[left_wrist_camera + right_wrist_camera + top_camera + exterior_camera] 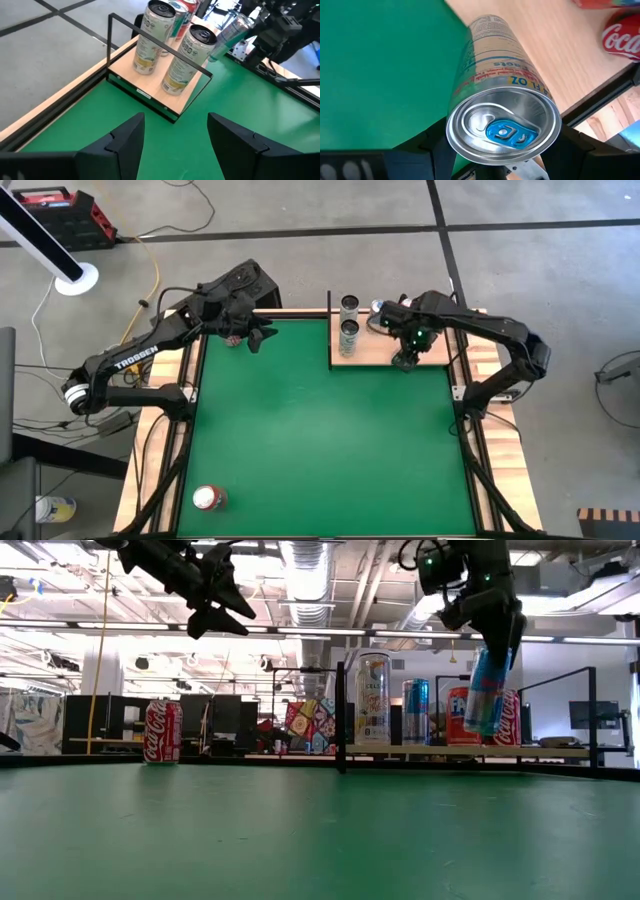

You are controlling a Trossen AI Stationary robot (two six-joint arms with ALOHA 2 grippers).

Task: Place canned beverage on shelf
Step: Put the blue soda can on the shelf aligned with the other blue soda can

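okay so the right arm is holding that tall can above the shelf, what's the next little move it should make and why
Probably lower it straight down while righting it. The right hand grips the slim can by its top, tilted and hanging above the shelf, its base not yet on the wood. The spot beneath looks free, with a red can close behind.

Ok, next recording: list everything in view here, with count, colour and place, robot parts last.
shelf: one, pale wood with black rods, far edge of the green surface.
tall pale cans: two, silvery with yellow print, upright on the shelf's left part.
red cola can on shelf: one, at its far right in the low view.
held can: one, slim, silver-blue, tilted above the shelf.
red can: one, upright, near-left corner of the green surface.
left gripper: open, hovering at the far-left edge.
right gripper: shut on the held can.
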